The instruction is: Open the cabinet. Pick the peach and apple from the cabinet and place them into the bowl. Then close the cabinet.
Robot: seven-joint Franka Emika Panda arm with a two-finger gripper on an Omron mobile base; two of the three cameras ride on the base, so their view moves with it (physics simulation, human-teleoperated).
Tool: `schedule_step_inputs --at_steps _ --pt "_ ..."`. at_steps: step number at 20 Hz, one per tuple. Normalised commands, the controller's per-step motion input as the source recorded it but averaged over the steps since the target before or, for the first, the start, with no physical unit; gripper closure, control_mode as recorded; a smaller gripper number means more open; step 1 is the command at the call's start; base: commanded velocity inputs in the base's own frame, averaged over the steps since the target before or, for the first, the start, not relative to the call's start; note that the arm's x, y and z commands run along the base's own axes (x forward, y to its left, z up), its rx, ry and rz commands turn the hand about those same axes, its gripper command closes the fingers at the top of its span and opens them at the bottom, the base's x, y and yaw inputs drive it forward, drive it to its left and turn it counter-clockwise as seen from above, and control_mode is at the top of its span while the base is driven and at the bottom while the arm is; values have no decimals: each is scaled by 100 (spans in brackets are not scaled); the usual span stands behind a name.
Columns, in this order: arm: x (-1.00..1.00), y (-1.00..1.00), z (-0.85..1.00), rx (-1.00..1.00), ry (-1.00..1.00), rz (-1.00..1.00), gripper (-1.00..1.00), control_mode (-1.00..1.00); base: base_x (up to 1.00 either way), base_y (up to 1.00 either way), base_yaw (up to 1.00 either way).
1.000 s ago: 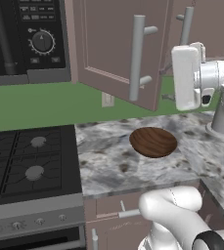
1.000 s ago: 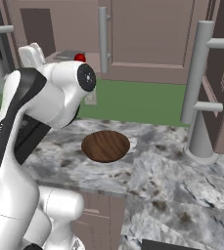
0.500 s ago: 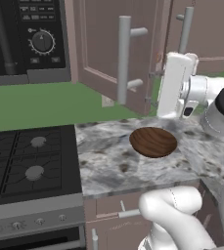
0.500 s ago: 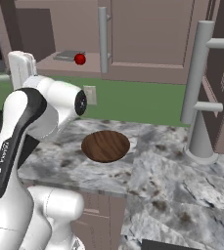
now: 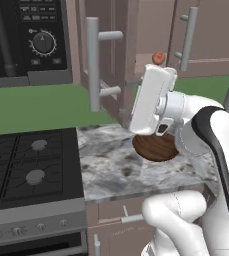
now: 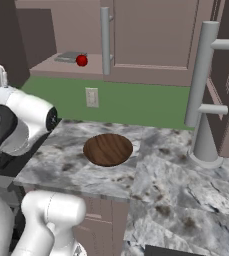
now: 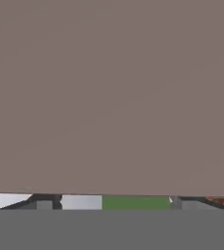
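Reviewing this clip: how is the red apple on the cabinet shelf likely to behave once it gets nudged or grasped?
The apple looks round and smooth, so a nudge would probably set it rolling along the flat cabinet shelf. It appears rigid, so it should hold its shape under a grip, though the curved glossy skin may slip between narrow fingers. It sits near the shelf's front edge, so an outward push risks a fall.

Cabinet (image 5: 106,60) left door swinging further open, its bar handle (image 5: 93,70) now edge-on toward left base camera. Arm carrying hand (image 5: 152,100) leftward and slightly lower, now ahead of bowl (image 5: 156,146) in left base view. In right base view, arm sliding off toward left edge, uncovering apple (image 6: 81,60) on shelf (image 6: 61,64) and more of worktop (image 6: 156,180).
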Motion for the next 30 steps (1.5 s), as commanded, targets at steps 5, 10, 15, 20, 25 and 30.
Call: schedule_step_inputs --at_steps 5,10,15,20,25,30 --pt "100 100 -78 11 3 8 -100 -100 0 0 0" --pt "100 100 -84 10 5 8 -100 -100 0 0 0" --pt "83 85 -63 4 11 4 -100 -100 0 0 0" --pt "8 14 0 -7 8 0 -100 -100 0 0 0" --pt "-11 0 11 -2 -5 1 -100 -100 0 0 0" --pt "-82 -69 69 -1 -24 0 -100 -100 0 0 0"
